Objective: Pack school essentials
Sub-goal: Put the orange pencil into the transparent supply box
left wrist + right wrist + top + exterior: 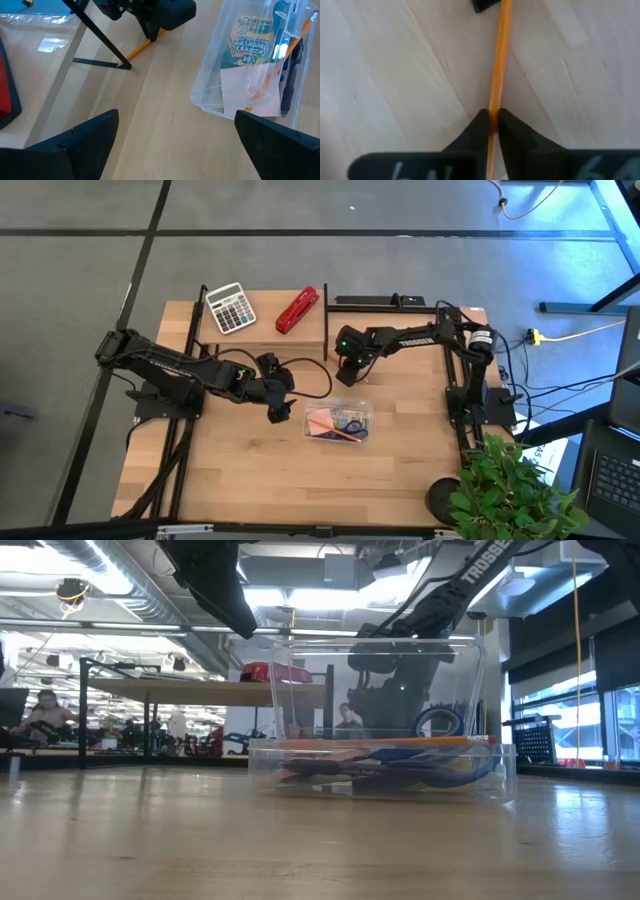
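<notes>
Right gripper (490, 125) is down at the tabletop (250, 470), its two dark fingers (475, 131) pressed against an orange pencil (498, 60) and pinching it where it lies flat on the wood, just behind the clear plastic container (338, 421). Left gripper (281, 414) hangs beside the container's left end, fingers spread wide and holding nothing. Inside the container lie a pink sticky-note pad (322, 420), blue-handled scissors (350, 423), a crayon box (254, 39), a dark pen (290, 75) and another pencil. Farther back, on a raised shelf (262, 332), sit a calculator (230, 308) and a red stapler (297, 310).
</notes>
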